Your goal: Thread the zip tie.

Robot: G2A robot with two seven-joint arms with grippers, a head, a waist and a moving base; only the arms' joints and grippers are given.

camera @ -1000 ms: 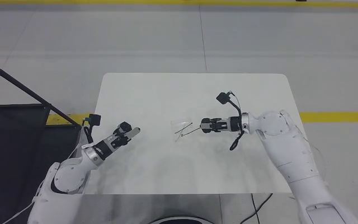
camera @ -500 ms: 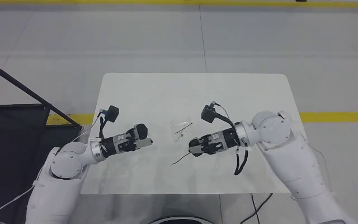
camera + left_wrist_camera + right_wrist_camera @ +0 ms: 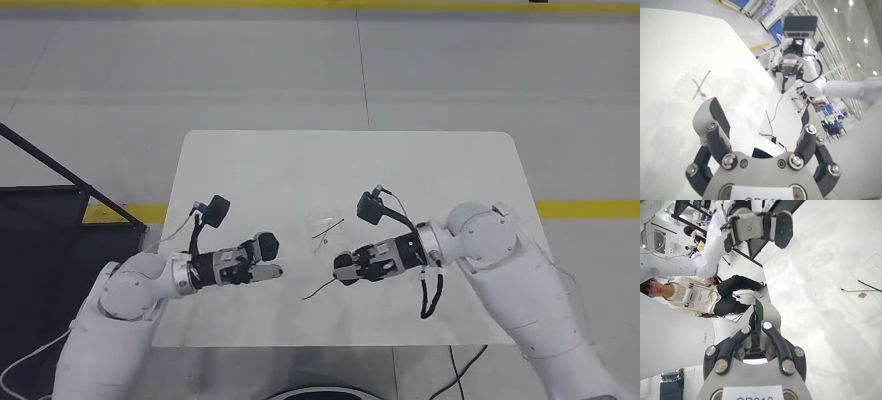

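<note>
Robotics laboratory in a large industrial hall. A white counter (image 3: 440, 160) stood on a smooth pale grey floor (image 3: 250, 70) marked with yellow tape lines (image 3: 590, 208). The left wrist view showed a high ceiling (image 3: 857, 19) carrying rows of round lamps (image 3: 849, 38), with blue partition panels (image 3: 776, 27) behind.

Seemingly black zip tie (image 3: 318, 290), white table (image 3: 400, 170)

bright, even light from ceiling lamps (image 3: 849, 38); the white table (image 3: 300, 160) glares; wrist views bow at the edges.
</note>
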